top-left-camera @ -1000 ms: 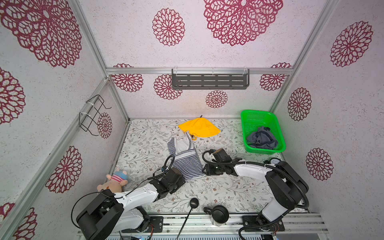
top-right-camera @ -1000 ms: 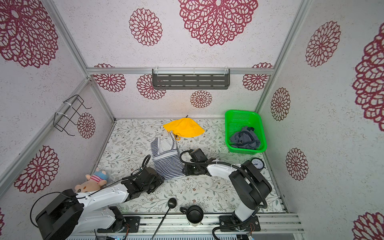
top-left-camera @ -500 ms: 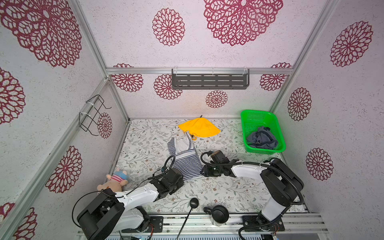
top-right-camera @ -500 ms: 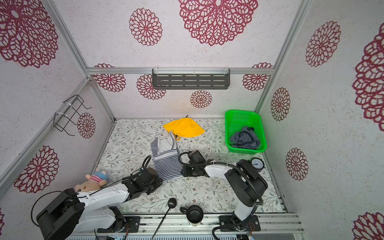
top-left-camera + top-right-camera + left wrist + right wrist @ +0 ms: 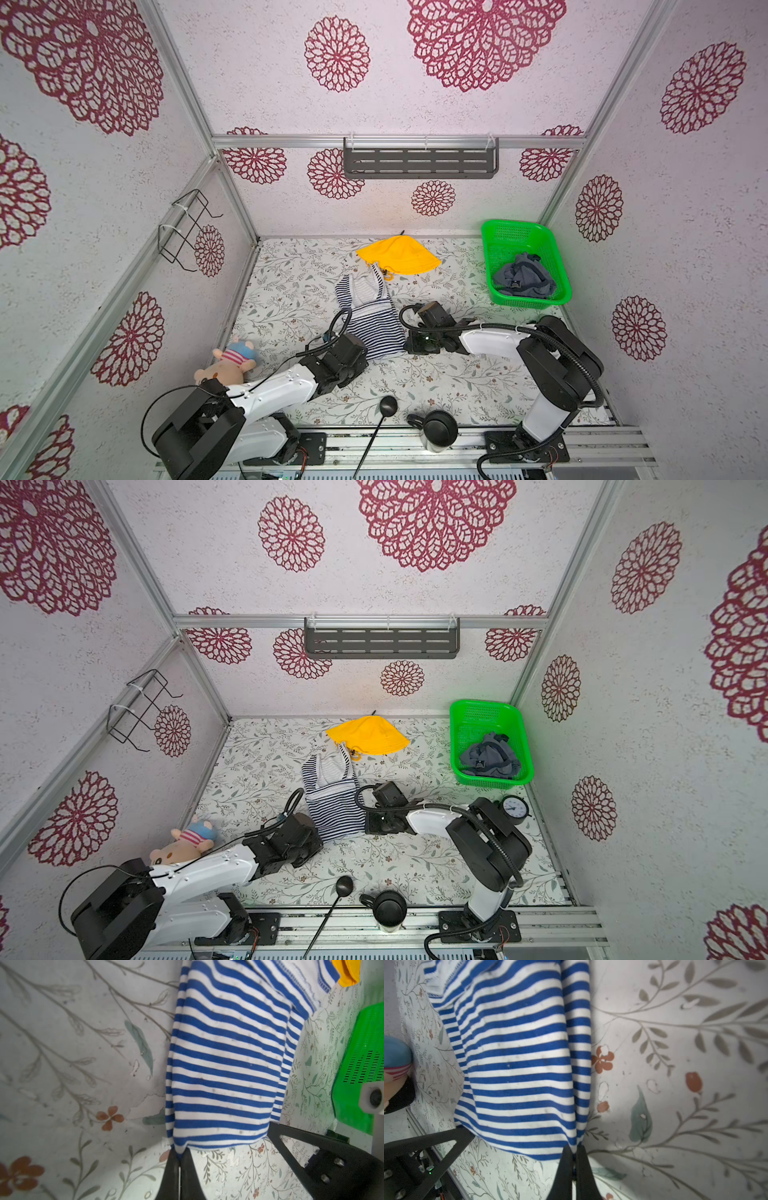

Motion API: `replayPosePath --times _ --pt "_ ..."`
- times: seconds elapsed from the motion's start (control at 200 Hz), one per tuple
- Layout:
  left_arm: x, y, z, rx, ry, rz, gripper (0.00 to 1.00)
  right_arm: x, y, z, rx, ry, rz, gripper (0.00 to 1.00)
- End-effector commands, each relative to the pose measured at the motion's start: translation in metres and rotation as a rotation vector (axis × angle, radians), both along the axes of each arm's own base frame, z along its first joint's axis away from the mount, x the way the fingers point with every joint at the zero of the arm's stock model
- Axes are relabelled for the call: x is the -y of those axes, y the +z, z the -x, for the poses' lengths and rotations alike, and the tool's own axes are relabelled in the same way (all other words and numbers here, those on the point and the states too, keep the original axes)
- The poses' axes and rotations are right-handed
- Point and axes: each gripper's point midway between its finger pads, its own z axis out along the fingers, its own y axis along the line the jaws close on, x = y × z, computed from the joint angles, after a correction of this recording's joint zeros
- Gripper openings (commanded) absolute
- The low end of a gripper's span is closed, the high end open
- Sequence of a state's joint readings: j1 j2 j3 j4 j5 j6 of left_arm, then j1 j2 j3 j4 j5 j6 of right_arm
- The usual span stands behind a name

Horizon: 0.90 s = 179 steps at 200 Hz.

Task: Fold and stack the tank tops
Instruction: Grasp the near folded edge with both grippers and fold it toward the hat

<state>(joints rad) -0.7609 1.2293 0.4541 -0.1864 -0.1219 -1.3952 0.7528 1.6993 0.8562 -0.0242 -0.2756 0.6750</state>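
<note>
1. Striped tank top [image 5: 372,320] lies flat on the floral table, mid-frame in both top views. Straps point up-frame and reach the edge of the yellow hat [image 5: 399,253]; hem is toward frame bottom.
2. L gripper [image 5: 178,1152]: clenched on the hem's lower-left corner. Wrist cam shows the fingers pinched together w/ striped cloth between them.
3. R gripper [image 5: 574,1152]: same, clamped on the opposite hem corner, lower right of the top.
4. Grey-blue tank top [image 5: 523,278] is bunched in the green basket [image 5: 515,227], right side of frame, well apart from the striped one.
5. Plush toy [image 5: 228,365] is lower left beside the L arm. Ladle [image 5: 388,405] and black mug [image 5: 438,424] sit at the bottom edge, clear of both grippers.
</note>
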Motion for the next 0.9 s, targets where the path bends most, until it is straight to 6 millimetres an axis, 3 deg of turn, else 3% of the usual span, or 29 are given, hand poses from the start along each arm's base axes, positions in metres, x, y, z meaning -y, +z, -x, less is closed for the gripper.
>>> replayPosePath --times 0.0,0.17,0.32,0.561,0.891 --pt "0.001 0.014 0.001 0.012 -0.021 -0.035 0.0 0.001 0.028 0.003 0.039 0.012 -0.005 0.0" --pt "0.005 0.041 0.007 0.032 -0.062 -0.067 0.0 0.003 0.051 0.015 0.049 0.039 0.002 0.0" --pt "-0.005 0.073 0.0 0.103 -0.054 -0.091 0.0 0.005 0.075 0.01 0.102 0.051 0.018 0.0" --pt "-0.025 0.099 -0.023 0.159 -0.051 -0.112 0.0 -0.009 0.113 -0.019 0.223 0.076 0.023 0.0" --pt "-0.05 0.108 -0.075 0.205 -0.046 -0.124 0.0 -0.031 0.134 -0.071 0.312 0.077 0.022 0.0"
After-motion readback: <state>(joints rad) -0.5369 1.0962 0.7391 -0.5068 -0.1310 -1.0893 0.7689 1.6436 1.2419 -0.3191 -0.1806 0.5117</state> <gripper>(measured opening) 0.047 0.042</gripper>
